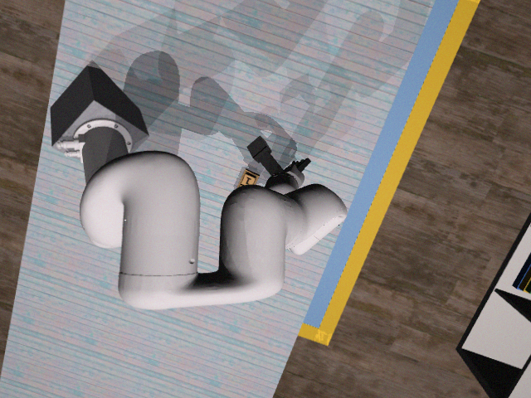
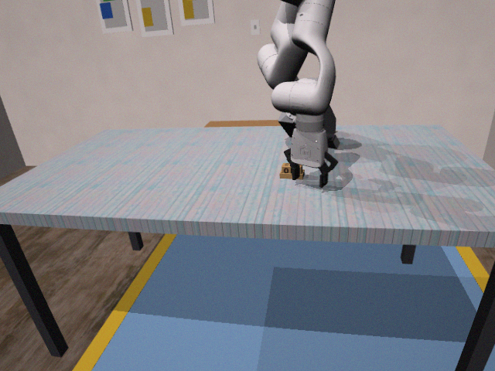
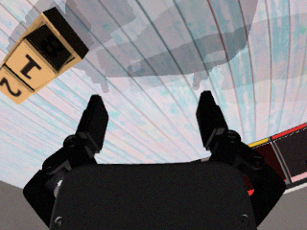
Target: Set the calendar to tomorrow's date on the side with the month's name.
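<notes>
The calendar is a small tan tray with two cubes side by side. In the wrist view the calendar (image 3: 35, 60) lies at the upper left; the cubes' top faces read 2 and 1, with a dark panel at its far end. In the exterior view the calendar (image 2: 290, 175) shows a 0 on its front left; a finger hides the other cube. From above only a corner of the calendar (image 1: 247, 178) shows past the arm. My gripper (image 3: 151, 103) (image 2: 309, 177) is open and empty, low over the table (image 2: 247, 175), just right of the calendar, fingers not around it (image 1: 283, 160).
The arm's black base (image 1: 96, 107) stands on the table's far side, and the white arm links (image 1: 180, 222) cover much of the overhead view. The table's edge runs above a blue and yellow floor strip (image 1: 386, 171). A shelf unit (image 1: 501, 308) stands off the table.
</notes>
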